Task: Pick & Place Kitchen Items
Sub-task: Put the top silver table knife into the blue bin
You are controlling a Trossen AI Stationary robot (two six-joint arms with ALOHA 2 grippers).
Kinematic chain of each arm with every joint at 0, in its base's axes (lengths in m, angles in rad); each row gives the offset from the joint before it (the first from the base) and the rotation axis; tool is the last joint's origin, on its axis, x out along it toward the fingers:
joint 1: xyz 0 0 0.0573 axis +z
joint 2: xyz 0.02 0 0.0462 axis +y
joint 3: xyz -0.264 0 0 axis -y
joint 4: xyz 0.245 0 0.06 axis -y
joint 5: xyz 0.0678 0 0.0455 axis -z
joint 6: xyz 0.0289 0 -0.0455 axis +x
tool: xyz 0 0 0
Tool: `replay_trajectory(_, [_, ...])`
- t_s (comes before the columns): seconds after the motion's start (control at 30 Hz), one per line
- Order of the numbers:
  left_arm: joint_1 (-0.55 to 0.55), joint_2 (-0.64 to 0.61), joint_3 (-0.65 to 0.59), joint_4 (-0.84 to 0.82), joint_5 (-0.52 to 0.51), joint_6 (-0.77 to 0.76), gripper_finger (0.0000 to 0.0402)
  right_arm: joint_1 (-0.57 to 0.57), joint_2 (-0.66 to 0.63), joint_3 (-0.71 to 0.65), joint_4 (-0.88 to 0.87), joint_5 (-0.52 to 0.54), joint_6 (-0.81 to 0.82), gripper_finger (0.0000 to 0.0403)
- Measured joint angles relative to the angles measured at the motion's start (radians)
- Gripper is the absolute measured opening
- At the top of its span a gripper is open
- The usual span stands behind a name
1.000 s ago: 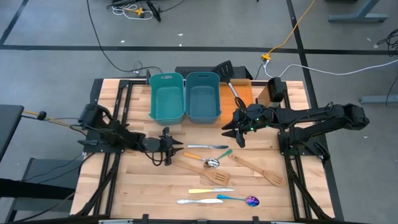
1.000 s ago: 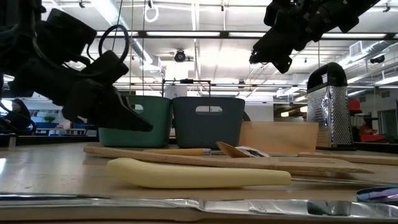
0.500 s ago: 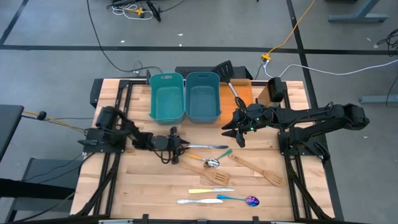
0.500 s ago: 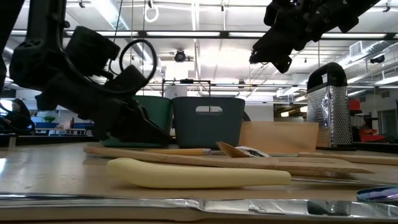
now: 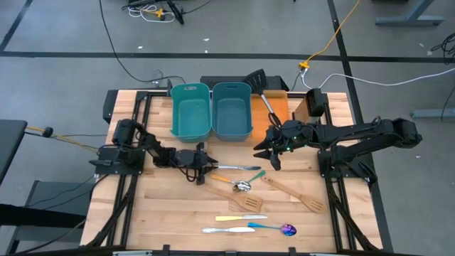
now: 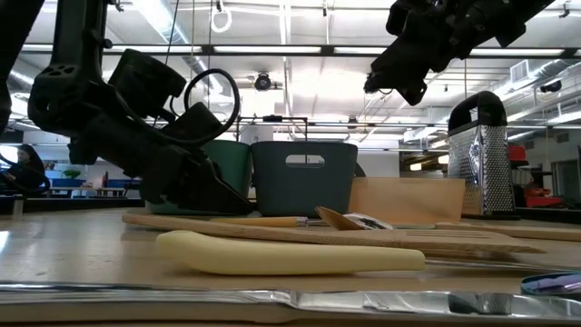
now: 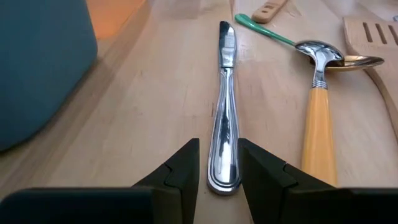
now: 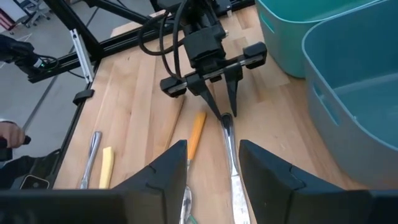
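Nearest you in the left wrist view, the left gripper (image 7: 217, 171) straddles the handle end of the silver knife (image 7: 224, 118) with jaws parted, not yet closed on it. In the high view the knife lies at centre frame, below the teal bins (image 5: 212, 110). Farther right, the right gripper (image 5: 268, 151) hovers, jaws apart and empty.
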State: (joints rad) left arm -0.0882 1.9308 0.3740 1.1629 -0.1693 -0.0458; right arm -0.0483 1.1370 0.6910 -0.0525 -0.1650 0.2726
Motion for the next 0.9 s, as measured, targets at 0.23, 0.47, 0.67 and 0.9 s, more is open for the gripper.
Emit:
replay_trajectory(0.23, [0.007, 0.0, -0.001, 0.009, 0.018, -0.003, 0.0115, 0.0, 0.0, 0.0, 0.0, 0.012, -0.001, 0.0155])
replay_trajectory(0.47, [0.007, 0.0, -0.001, 0.032, 0.036, 0.004, 0.0115, 0.0, 0.0, 0.0, 0.0, 0.026, -0.001, 0.0155])
replay_trajectory(0.67, [0.007, 0.0, -0.001, 0.031, 0.036, 0.006, 0.0117, 0.0, 0.0, 0.0, 0.0, 0.026, -0.001, 0.0155])
replay_trajectory(0.9, [0.007, 0.0, -0.001, 0.014, 0.025, 0.0, 0.0164, 0.0, 0.0, 0.0, 0.0, 0.026, -0.001, 0.0155])
